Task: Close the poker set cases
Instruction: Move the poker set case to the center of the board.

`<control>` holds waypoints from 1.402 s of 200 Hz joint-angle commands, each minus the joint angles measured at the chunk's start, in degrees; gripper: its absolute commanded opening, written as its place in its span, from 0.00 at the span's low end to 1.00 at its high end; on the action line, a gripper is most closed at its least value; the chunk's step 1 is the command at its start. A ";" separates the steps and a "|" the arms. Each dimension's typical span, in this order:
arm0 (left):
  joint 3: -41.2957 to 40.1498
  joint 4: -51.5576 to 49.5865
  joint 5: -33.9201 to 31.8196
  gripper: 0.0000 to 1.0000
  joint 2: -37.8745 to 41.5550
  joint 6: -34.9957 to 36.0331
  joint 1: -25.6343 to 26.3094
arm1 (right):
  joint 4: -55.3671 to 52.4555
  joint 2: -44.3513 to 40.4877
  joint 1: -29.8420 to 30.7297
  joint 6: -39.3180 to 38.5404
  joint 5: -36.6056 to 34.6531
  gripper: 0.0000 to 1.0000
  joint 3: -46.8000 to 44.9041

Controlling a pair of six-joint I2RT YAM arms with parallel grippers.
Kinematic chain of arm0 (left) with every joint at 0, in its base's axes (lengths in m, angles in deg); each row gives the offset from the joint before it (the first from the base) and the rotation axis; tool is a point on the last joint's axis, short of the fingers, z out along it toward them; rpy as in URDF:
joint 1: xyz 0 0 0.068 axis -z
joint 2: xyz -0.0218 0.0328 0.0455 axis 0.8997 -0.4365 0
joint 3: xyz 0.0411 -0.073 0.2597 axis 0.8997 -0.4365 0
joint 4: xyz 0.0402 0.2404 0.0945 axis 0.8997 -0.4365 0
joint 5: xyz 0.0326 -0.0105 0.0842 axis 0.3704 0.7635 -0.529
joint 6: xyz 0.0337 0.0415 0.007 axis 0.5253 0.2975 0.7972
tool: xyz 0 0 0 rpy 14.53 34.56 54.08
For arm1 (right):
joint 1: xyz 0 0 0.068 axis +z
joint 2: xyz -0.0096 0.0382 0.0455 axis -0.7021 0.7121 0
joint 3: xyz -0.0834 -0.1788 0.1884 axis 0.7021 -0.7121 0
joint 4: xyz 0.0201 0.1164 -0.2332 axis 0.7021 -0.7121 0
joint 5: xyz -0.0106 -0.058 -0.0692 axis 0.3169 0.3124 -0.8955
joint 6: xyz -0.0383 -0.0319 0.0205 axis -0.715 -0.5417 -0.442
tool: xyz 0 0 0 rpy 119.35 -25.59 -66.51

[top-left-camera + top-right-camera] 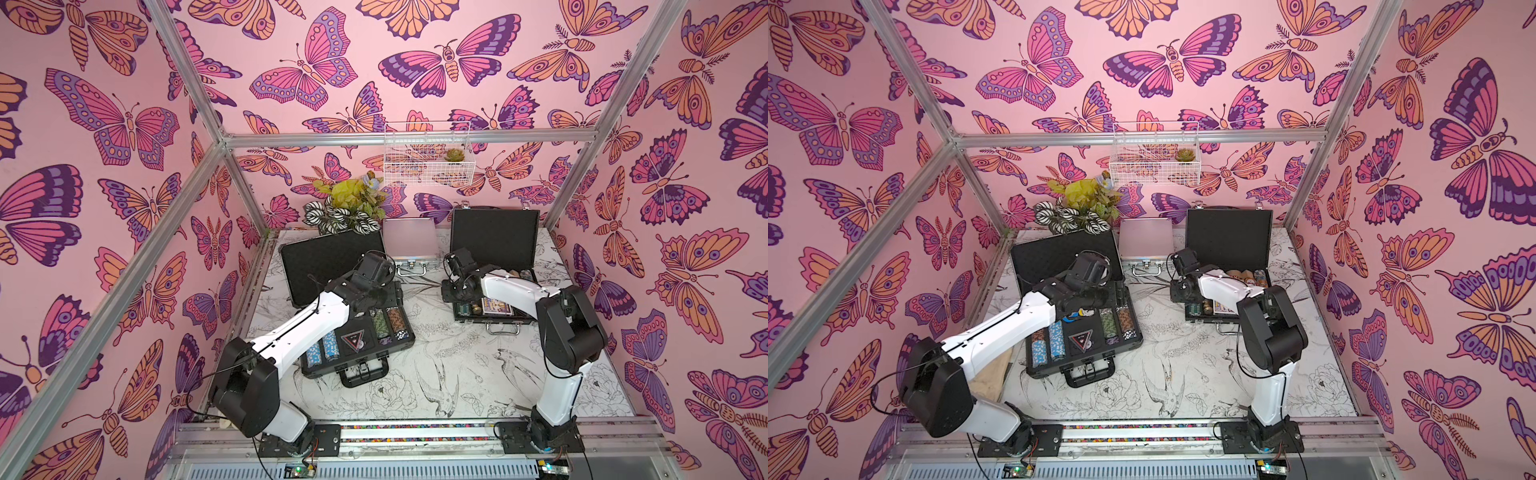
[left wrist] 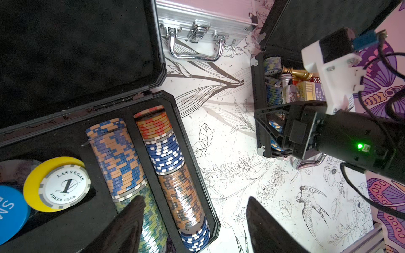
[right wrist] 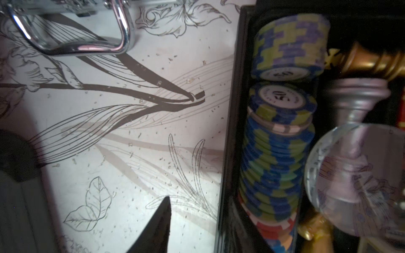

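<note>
A: Cases?
B: silver case (image 1: 409,241) at 12 o'clock is shut. grey case (image 1: 328,266) at 9 and black case (image 1: 494,237) at 2 are open. Your left gripper (image 2: 194,198) and right gripper (image 2: 257,134) have jaws apart and empty, probably staging the closing push.

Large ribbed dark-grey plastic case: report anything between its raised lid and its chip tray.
The left arm stretches above the large ribbed dark-grey plastic case's open base, with the open left gripper over its chip rows, in front of the raised foam-lined lid: right in the closing path. Nothing else visibly sticks up.
</note>
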 commanded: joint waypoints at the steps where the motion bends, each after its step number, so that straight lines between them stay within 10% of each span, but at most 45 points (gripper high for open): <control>1: -0.71 -0.16 -0.68 0.75 1.45 0.11 -0.04 | -1.31 -4.17 -0.44 0.90 3.63 0.46 0.79; 82: 0.85 -0.24 0.28 0.75 -0.92 0.22 1.69 | -0.02 -7.57 -6.79 0.98 3.75 0.49 5.65; 149: 1.18 -0.23 0.55 0.74 -2.24 0.46 3.26 | -2.63 4.95 -7.19 -9.92 -4.19 0.46 18.18; 280: -0.01 -0.59 0.02 0.75 -1.74 0.22 3.47 | 7.20 19.02 -7.27 -6.02 -9.01 0.32 25.29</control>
